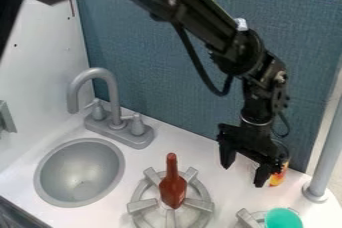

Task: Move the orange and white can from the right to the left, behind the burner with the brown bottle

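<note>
The gripper (245,168) hangs over the right side of the white counter, pointing down, its two fingers spread apart. Close behind its right finger stands an orange and yellow item (279,175), partly hidden by the gripper; whether they touch I cannot tell. A reddish-brown bottle (173,190) with a narrow neck rests on the grey stove burner (141,205), to the left of the gripper and lower in the view. At the lower right, a teal-green cup or bowl (283,219) is on a second burner (248,219), cut off by the view's bottom edge.
A round grey sink (80,172) lies at the left, with a grey faucet (111,97) behind it. The blue-grey back panel (157,62) rises behind the counter (220,192). A grey upright pole (327,152) stands at the right edge.
</note>
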Controlling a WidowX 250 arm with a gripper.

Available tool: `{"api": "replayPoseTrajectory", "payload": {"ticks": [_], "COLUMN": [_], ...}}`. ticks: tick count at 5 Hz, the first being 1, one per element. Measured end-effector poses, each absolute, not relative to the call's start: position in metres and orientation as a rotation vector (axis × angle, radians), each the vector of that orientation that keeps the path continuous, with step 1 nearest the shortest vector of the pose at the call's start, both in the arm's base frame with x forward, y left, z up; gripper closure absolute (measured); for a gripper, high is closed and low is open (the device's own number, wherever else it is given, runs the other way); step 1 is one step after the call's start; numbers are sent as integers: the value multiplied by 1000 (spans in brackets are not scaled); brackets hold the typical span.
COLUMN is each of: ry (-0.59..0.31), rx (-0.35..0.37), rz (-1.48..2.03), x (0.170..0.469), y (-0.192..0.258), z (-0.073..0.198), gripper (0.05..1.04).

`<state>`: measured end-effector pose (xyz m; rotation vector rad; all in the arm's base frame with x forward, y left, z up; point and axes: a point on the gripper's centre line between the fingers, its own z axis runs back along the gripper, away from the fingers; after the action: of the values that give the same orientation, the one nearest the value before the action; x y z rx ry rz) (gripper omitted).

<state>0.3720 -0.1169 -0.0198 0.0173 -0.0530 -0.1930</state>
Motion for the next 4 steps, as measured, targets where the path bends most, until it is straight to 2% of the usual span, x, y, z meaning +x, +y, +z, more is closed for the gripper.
{"api": "replayPoseTrajectory", "payload": {"ticks": [1, 2, 4], "ry": [-94, -94, -67], "rx": [49, 73, 137], "rz": [-236, -245, -290], "x": [397, 420, 442], "y": [-131, -137, -153], "z": [-23, -30, -45], "gripper": [83, 83, 83]}}
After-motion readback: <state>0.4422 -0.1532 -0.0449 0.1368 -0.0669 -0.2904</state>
